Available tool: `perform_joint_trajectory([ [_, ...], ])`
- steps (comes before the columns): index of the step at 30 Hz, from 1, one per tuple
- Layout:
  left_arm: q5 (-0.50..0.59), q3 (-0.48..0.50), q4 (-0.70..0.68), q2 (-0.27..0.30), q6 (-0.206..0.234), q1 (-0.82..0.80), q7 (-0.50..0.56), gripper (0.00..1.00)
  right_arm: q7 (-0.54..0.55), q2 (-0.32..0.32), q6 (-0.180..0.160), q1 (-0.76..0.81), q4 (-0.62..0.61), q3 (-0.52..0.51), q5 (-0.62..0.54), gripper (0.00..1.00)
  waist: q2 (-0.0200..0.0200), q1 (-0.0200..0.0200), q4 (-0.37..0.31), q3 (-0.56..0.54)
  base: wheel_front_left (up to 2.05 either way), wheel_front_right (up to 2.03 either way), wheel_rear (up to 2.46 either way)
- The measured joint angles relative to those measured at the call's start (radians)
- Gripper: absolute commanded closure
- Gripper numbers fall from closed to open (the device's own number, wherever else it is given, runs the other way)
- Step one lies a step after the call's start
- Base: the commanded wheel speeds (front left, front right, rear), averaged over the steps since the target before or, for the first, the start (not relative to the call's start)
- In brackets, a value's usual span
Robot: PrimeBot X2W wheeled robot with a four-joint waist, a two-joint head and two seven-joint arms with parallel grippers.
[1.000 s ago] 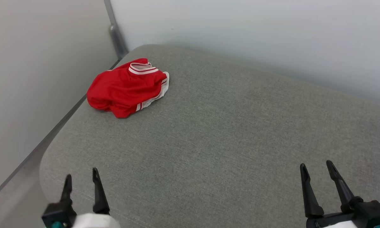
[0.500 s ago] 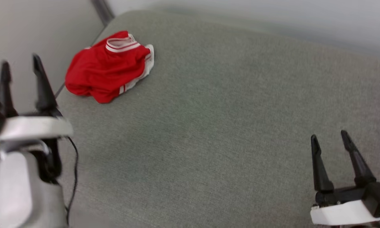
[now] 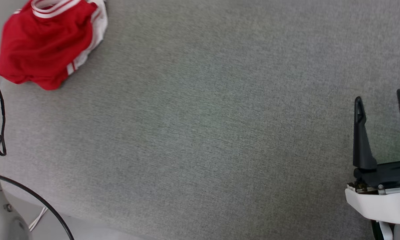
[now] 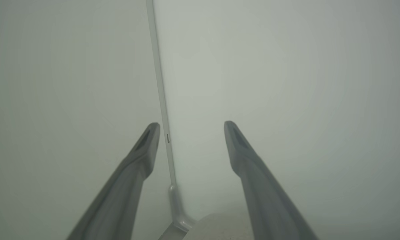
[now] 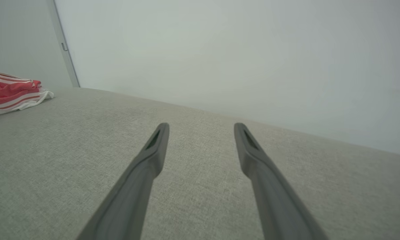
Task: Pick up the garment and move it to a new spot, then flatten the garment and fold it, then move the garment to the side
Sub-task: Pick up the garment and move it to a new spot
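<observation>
1. Support: a broad grey woven-fabric cushion across nearly the whole head view. Its left edge runs down the far left of the frame. Its near edge cuts the lower left corner, with a strip of pale floor below it. In the right wrist view its far edge meets a plain pale wall across the middle of the frame.

2. Task item: the garment, a bright red jersey shirt with white sleeve fabric and red-white striped trim. It lies bunched in the upper left corner of the head view, cut by the frame top, on the cushion close to its left edge. In the right wrist view it sits at the left edge, mid-height.

3. Open room: an unbroken stretch of grey fabric from the garment across the centre to the lower right.

4. The right gripper, two long dark fingers on a white wrist, is at the lower right of the head view. Its jaws are spread wide and hold nothing. It is well apart from the garment.

5. The left gripper, seen in the left wrist view, has its jaws spread wide with nothing between them. It points at a wall corner with a vertical grey strip, and a rounded corner of the cushion shows at the bottom centre.

6. Sundry: a thin black cable loops down the left edge of the head view.
</observation>
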Motion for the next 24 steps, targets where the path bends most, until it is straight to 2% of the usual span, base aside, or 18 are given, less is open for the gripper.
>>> perform_joint_trajectory([
  [2, -0.032, -0.032, 0.074, 0.035, -0.002, -0.041, 0.009, 0.0, 0.0, 0.0, 0.0, -0.008, -0.022, -0.005, -0.009, 0.0, 0.0, 0.0, -0.011, 0.035, 0.0, 0.0, 0.0],
  [8, -0.18, -0.217, 0.217, 0.175, -0.004, -0.104, 0.168, 0.0, 0.0, 0.0, 0.0, -0.024, -0.072, -0.001, -0.022, 0.0, 0.0, -0.0001, -0.041, 0.111, 0.0, 0.0, 0.0],
  [11, -0.268, -0.305, 0.261, 0.226, -0.004, -0.114, 0.251, 0.0, 0.0, -0.001, 0.0, -0.034, -0.091, -0.002, -0.026, 0.0, 0.0, -0.0001, -0.049, 0.136, 0.0, 0.0, 0.0],
  [16, -0.471, -0.458, 0.299, 0.287, -0.004, -0.116, 0.494, 0.0, 0.0, -0.007, 0.0, -0.042, -0.109, 0.005, -0.029, 0.0, 0.0, -0.0001, -0.057, 0.165, 0.0, 0.0, 0.0],
  [20, -0.613, -0.545, 0.305, 0.344, -0.004, -0.109, 0.671, 0.0, 0.0, -0.016, 0.0, -0.052, -0.119, 0.014, -0.029, 0.0, 0.0, -0.0001, -0.067, 0.183, 0.0, 0.0, 0.0],
  [24, -0.732, -0.631, 0.294, 0.375, -0.004, -0.092, 0.85, 0.0, 0.0, -0.018, 0.0, -0.055, -0.127, 0.016, -0.032, 0.0, 0.0, -0.0002, -0.08, 0.198, 0.0, 0.0, 0.0],
])
